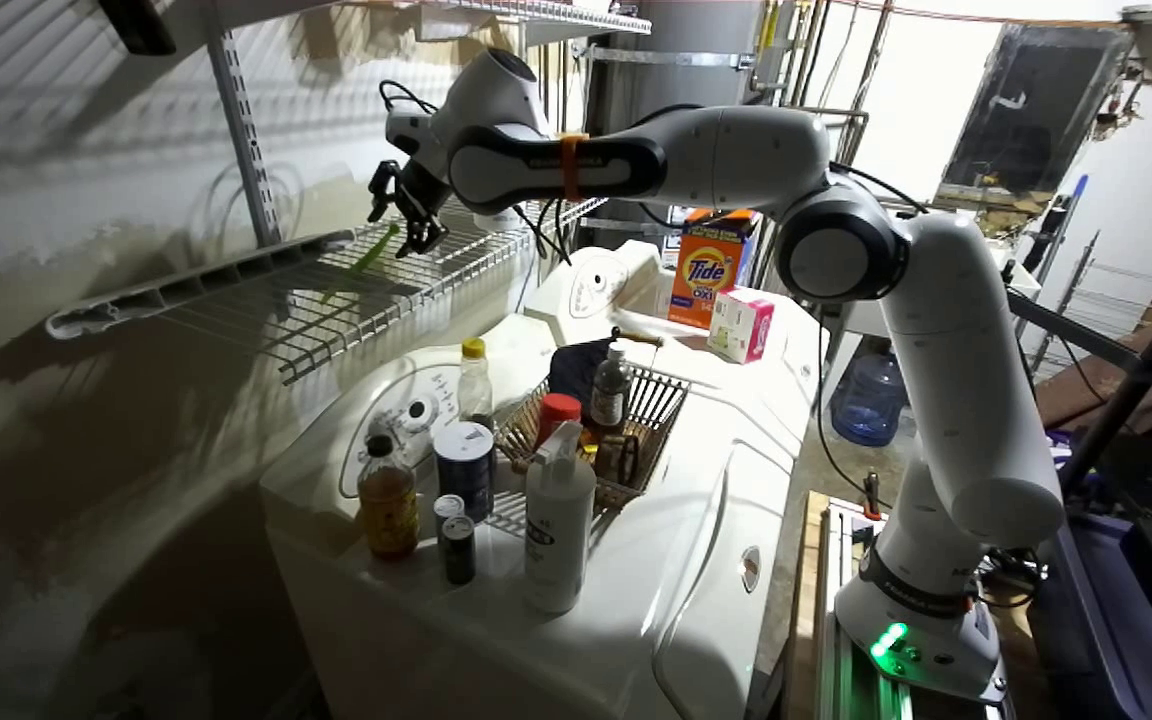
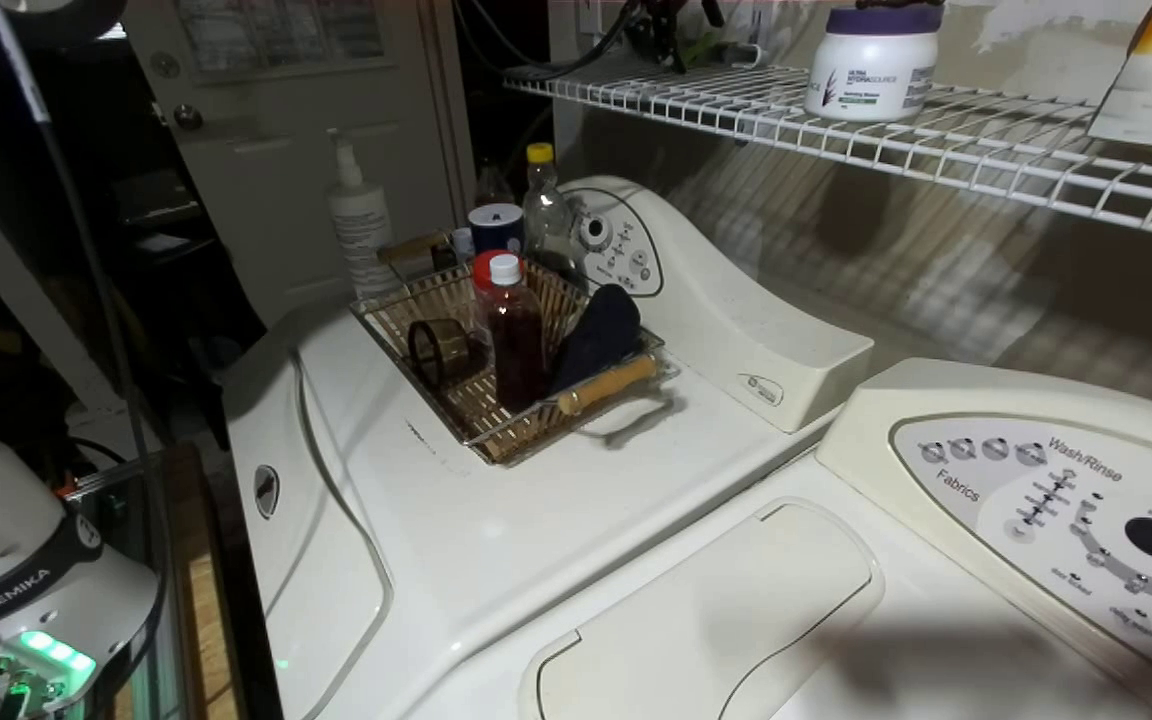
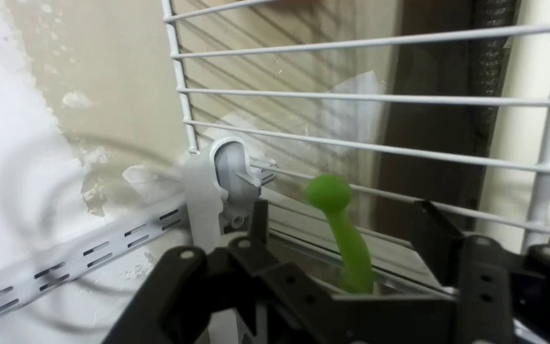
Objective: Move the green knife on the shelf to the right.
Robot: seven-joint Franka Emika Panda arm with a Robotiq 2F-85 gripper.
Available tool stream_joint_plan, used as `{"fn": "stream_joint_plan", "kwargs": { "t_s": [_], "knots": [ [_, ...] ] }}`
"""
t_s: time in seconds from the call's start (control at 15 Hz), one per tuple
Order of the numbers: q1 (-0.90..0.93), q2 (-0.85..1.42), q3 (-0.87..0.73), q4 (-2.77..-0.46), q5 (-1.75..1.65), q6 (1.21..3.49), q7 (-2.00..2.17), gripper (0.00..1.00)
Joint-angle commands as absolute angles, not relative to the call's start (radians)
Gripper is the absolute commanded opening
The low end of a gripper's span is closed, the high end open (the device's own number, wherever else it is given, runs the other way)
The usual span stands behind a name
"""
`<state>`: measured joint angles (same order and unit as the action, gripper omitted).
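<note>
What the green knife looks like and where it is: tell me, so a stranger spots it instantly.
From the white machine crowded with bottles, look up to the wire shelf on the wall. Find the black hand there: between its parted fingers shows the green knife. It is slim, round-ended and bright green, unlike the white rods and long pale bar beside it.

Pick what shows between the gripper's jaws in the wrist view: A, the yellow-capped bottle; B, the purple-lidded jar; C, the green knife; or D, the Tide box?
C: in the wrist view, the green knife shows between the open jaws of the gripper, with a gap visible on either side.
</note>
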<state>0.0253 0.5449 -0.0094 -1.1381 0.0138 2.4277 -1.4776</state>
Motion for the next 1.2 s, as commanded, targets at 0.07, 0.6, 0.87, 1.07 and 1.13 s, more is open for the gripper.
{"fn": "stream_joint_plan", "kwargs": {
  "t_s": [0.07, 0.6, 0.87, 1.07, 1.13],
  "knots": [
    [0.038, 0.587, -0.028, -1.063, -0.007, 2.433, -1.451, 0.39],
    [0.046, 0.593, -0.034, -1.047, -0.050, 2.413, -1.467, 0.00],
    [0.048, 0.594, -0.035, -1.044, -0.068, 2.406, -1.470, 0.00],
    [0.051, 0.594, -0.036, -1.042, -0.086, 2.406, -1.471, 0.00],
    [0.054, 0.594, -0.041, -1.040, -0.098, 2.408, -1.468, 0.00]
  ]
}}
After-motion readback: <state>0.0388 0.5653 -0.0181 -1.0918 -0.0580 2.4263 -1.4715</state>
